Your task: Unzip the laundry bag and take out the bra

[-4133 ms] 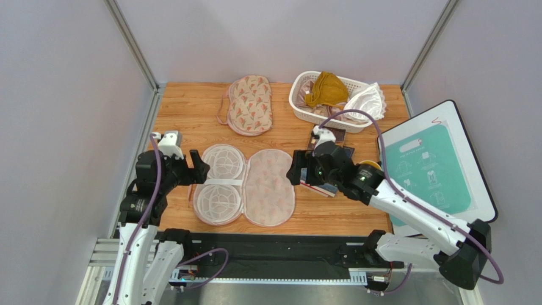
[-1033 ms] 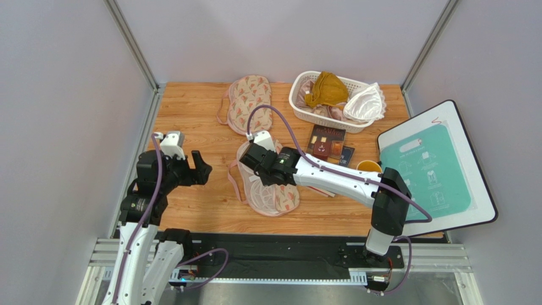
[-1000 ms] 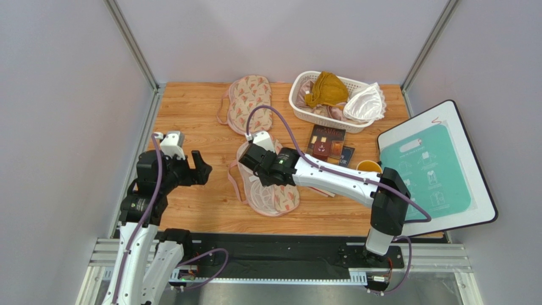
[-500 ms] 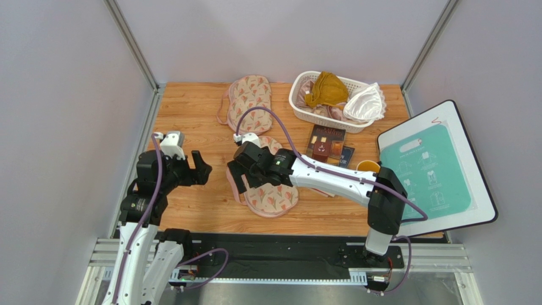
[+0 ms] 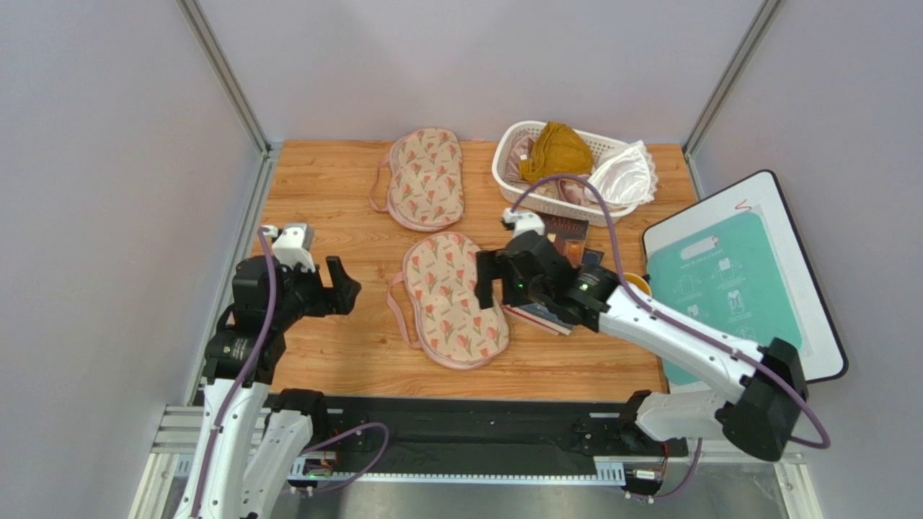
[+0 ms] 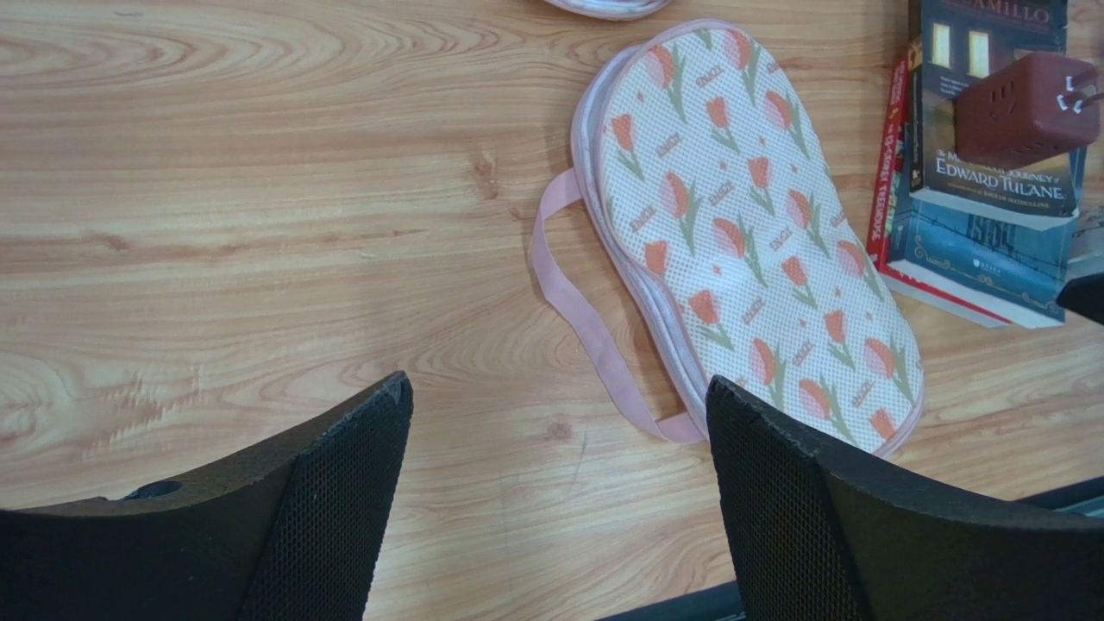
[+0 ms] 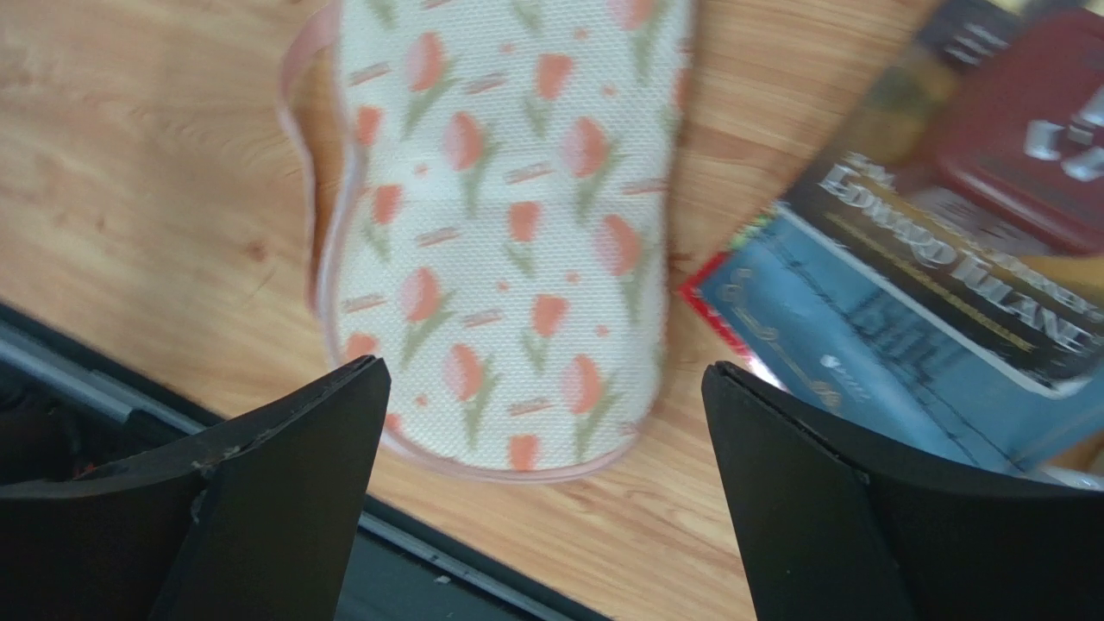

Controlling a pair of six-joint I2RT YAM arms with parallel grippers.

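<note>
Beige floral laundry bag (image 5: 453,298) lies closed on the worktop (image 5: 325,205) between both pincers. Right pincer (image 7: 544,369) gapes just beside it, and left pincer (image 6: 557,386) gapes nearby. White bra (image 5: 625,173) is in the basket (image 5: 501,173), well beyond the right pincer.

Floral laundry bag (image 7: 499,246) flat on wooden table (image 7: 143,194), books (image 7: 907,285) beside, jaws wide apart.
</note>
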